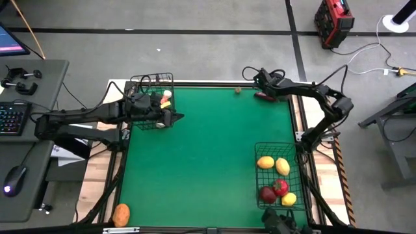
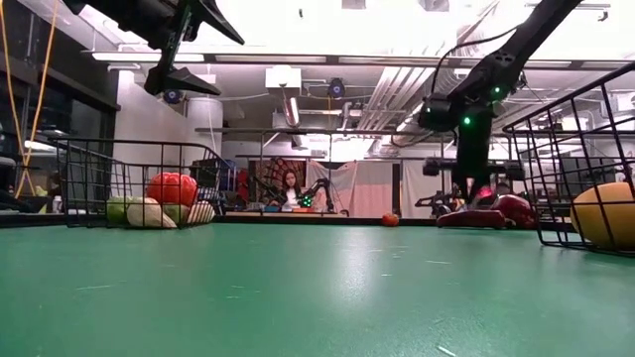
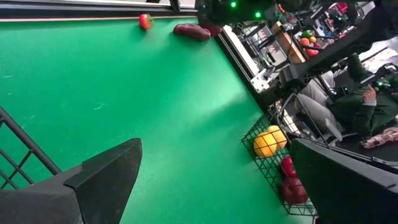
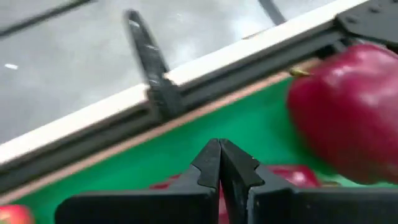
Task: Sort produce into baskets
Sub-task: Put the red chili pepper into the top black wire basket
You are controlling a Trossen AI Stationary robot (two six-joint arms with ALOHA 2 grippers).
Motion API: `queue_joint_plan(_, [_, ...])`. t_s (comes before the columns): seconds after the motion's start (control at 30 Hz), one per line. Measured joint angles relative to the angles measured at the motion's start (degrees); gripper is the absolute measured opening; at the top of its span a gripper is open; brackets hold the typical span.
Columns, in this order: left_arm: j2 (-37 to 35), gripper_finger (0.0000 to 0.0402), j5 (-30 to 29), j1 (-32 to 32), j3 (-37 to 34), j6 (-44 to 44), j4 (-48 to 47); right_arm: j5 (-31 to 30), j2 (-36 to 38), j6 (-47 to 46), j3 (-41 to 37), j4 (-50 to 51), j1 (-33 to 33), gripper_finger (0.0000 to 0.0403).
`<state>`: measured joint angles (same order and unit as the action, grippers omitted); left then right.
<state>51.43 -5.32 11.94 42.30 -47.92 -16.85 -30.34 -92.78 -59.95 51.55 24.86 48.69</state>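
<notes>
My right gripper [image 1: 262, 93] is shut at the table's far edge. Its tips [image 4: 219, 163] stand just over a flat dark red piece of produce [image 4: 292, 177]. A rounder dark red piece [image 4: 348, 112] lies beside that one. A small red piece [image 2: 390, 219] lies farther left along the far edge. My left gripper [image 1: 170, 117] hangs open above the far-left basket [image 1: 138, 82], which holds red, green and white produce [image 2: 159, 203]. The near-right basket [image 1: 259, 148] holds yellow and red pieces [image 1: 273, 175]. An orange piece [image 1: 121, 214] lies at the near left corner. My right gripper points slanting down at the flat dark red piece [image 2: 476, 219] with its fingers shut. The fingertips hide the spot, so I cannot tell whether they touch the piece. The piece lies on the table by the far edge.
The table's raised far rim [image 4: 205, 68] runs right behind my right gripper. The green middle of the table [image 1: 208, 156] is bare. A person [image 2: 289, 188] sits in the room beyond the far edge, and another [image 3: 367, 106] beside the table's right.
</notes>
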Motion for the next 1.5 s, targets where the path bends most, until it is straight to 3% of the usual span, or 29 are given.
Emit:
queue_joint_plan(0.17, [0.01, 0.0399, -0.04, 0.0, 0.0, -0.02, -0.05, -0.51, -0.01, -0.16, -0.13, 0.79, 0.13, 0.0])
queue_joint_plan(0.53, [0.01, 0.0399, -0.02, 0.0, 0.0, 1.24, -0.07, 16.53, 0.16, 2.08, -0.02, 2.29, 1.54, 0.0])
queue_joint_plan(0.73, [0.0, 0.0399, 0.4, 0.02, 0.0, 1.55, -0.06, 23.7, 0.7, 3.88, 0.04, 2.66, -1.94, 0.0])
queue_joint_plan(1.1, [0.0, 0.0399, 0.63, 0.02, 0.0, 1.6, -0.06, 26.34, 0.95, -2.67, -0.11, 1.31, -21.41, 0.0])
queue_joint_plan(1.5, [0.0, 0.0399, 1.25, 0.02, 0.0, 1.62, -0.03, 25.78, -4.42, -16.22, 0.2, -15.55, -42.77, 0.0])
